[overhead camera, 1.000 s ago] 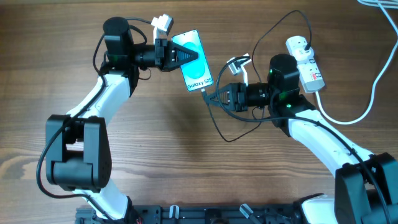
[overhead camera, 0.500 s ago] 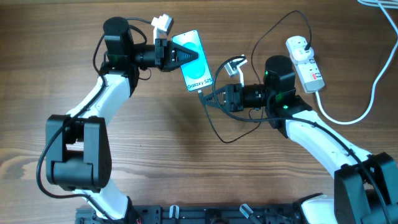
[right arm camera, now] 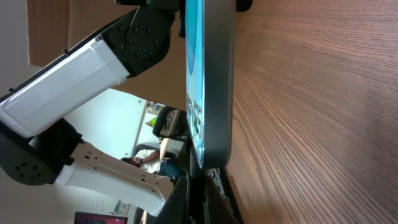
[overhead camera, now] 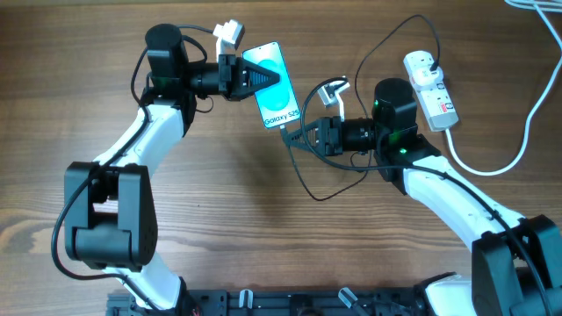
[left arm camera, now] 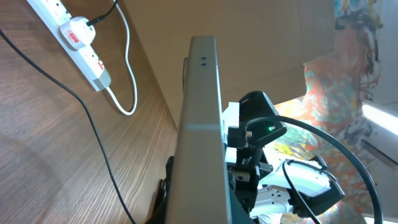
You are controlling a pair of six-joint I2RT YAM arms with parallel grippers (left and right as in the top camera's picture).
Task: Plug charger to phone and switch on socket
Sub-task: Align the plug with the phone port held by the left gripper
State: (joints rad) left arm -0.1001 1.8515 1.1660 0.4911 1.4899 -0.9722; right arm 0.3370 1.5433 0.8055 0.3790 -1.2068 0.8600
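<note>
The phone (overhead camera: 279, 109), cyan screen up with "Galaxy S25" text, is gripped at its far end by my left gripper (overhead camera: 266, 81), which is shut on it. My right gripper (overhead camera: 295, 137) is shut on the charger's connector tip (overhead camera: 289, 131), which sits at the phone's near end. The black cable (overhead camera: 309, 186) loops back to a white plug (overhead camera: 419, 62) in the socket (overhead camera: 434, 95) at the back right. In the right wrist view the phone (right arm camera: 212, 81) is edge-on, with the connector (right arm camera: 200, 177) against its bottom edge. In the left wrist view the phone (left arm camera: 202, 124) is edge-on and the socket (left arm camera: 68, 28) lies beyond.
The socket's thick white cord (overhead camera: 525, 132) curves along the right edge of the table. A second light cable (overhead camera: 537, 7) crosses the top right corner. A black rail (overhead camera: 263, 303) runs along the table's front edge.
My right gripper has moved a little left, bringing the connector up to the phone's near end. The left arm and the phone have held still.
</note>
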